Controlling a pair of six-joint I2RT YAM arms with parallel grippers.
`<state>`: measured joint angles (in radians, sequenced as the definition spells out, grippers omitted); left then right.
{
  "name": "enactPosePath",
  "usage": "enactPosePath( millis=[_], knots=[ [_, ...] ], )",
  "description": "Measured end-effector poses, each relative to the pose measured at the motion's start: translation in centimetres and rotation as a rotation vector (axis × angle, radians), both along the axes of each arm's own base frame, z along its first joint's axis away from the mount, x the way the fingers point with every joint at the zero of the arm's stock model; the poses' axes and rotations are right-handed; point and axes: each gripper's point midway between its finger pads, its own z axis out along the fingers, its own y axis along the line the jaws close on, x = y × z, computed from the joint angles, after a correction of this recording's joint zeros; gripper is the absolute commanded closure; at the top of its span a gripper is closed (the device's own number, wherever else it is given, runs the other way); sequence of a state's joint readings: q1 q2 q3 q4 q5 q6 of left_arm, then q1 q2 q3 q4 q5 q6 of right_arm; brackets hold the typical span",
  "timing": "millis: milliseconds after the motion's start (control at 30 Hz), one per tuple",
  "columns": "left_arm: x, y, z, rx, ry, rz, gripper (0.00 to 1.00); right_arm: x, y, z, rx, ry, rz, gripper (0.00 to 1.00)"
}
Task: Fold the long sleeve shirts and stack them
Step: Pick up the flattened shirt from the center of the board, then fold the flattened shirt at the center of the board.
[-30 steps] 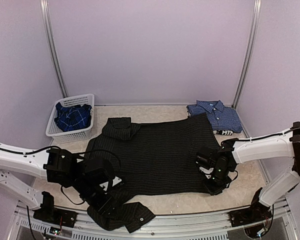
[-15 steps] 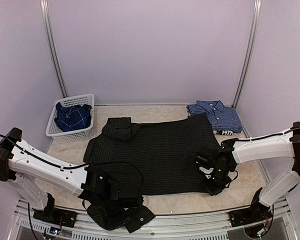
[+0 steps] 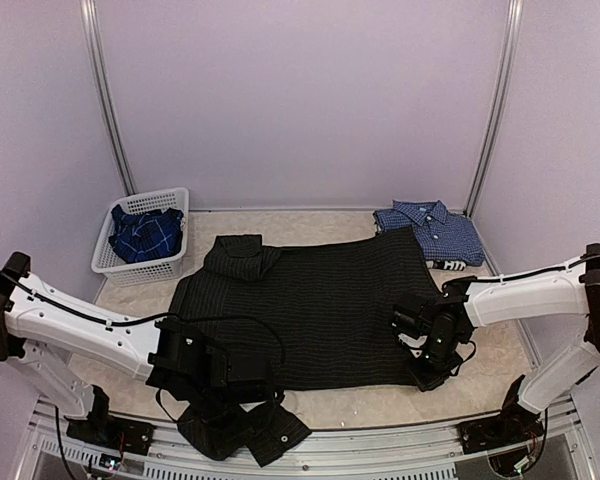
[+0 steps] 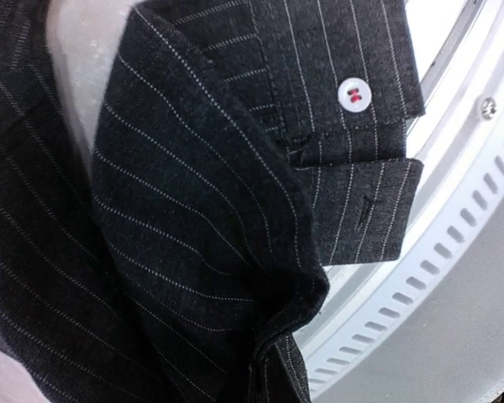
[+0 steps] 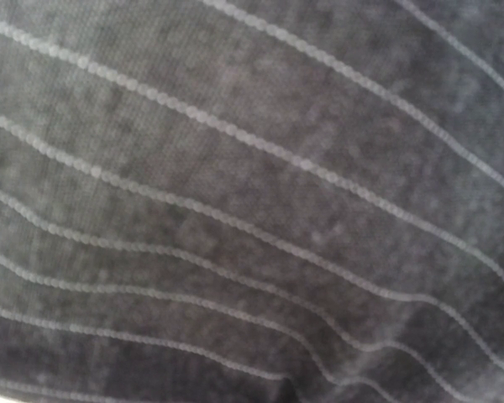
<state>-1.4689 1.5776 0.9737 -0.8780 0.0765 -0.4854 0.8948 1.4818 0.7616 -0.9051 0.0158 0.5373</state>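
A black pinstriped shirt (image 3: pixel 310 305) lies spread flat mid-table, and one sleeve (image 3: pixel 248 432) hangs over the near edge. My left gripper (image 3: pixel 242 386) sits low on that sleeve. In the left wrist view the cloth (image 4: pixel 193 252) bunches into a pinch at the bottom and hides the fingers; the cuff and its white button (image 4: pixel 353 94) show beyond. My right gripper (image 3: pixel 432 368) is at the shirt's near right corner, and pinstriped cloth (image 5: pixel 252 201) fills its wrist view. A blue-and-white checked shirt (image 3: pixel 430 232) lies folded at the back right. A darker blue plaid shirt (image 3: pixel 145 235) sits in the basket.
The white lattice basket (image 3: pixel 108 262) stands at the back left. A slotted white rail (image 4: pixel 420 277) runs along the table's near edge, under the hanging cuff. Pale walls and upright metal rails close in the back.
The left arm swung out, carrying its wrist right and toward the near edge over the sleeve, and its jaws closed there. The right jaws finished closing; the right arm stayed put.
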Motion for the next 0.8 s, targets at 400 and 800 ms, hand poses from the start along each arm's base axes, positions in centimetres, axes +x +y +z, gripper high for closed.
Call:
enactPosePath(
  millis=[400,800],
  knots=[
    [10.2,1.2,13.7,-0.471,-0.09,0.294,1.0,0.8,0.9,2.0,0.037,-0.035,-0.003,1.0],
    [18.3,3.8,17.7,-0.623,-0.163,0.453,1.0,3.0,2.5,4.9,0.071,-0.096,0.032,1.0]
  ],
)
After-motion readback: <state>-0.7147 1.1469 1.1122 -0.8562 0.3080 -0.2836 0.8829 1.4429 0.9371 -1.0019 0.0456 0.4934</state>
